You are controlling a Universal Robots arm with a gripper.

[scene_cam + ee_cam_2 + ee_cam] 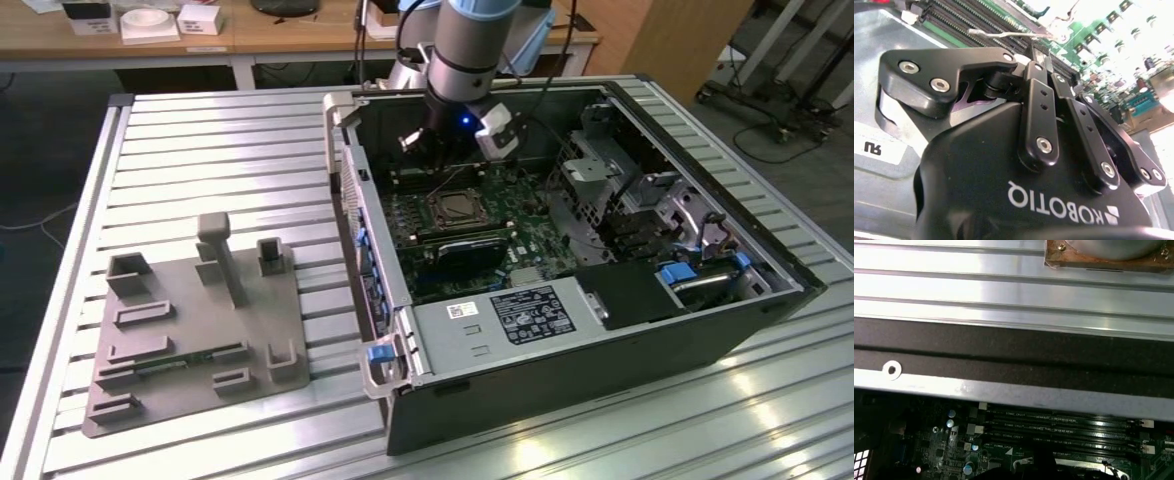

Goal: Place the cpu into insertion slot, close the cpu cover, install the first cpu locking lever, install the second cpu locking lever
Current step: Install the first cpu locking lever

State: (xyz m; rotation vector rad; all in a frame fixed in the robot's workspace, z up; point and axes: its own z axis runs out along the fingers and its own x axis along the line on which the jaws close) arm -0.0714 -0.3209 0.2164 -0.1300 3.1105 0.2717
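beneath the glossy black plastic gripper point(1046, 62) lie a shiny green circuit board point(1114, 75) and matt black memory slots point(1064, 422).

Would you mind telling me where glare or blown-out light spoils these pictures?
In the second wrist view the green circuit board beyond the gripper is washed out to white; in the first wrist view the ribbed table glares brightly; in the exterior view reflections streak the table's near edge.

Exterior view looks down from above; both wrist views (very close) apparently share the memory slots point(1054, 422).
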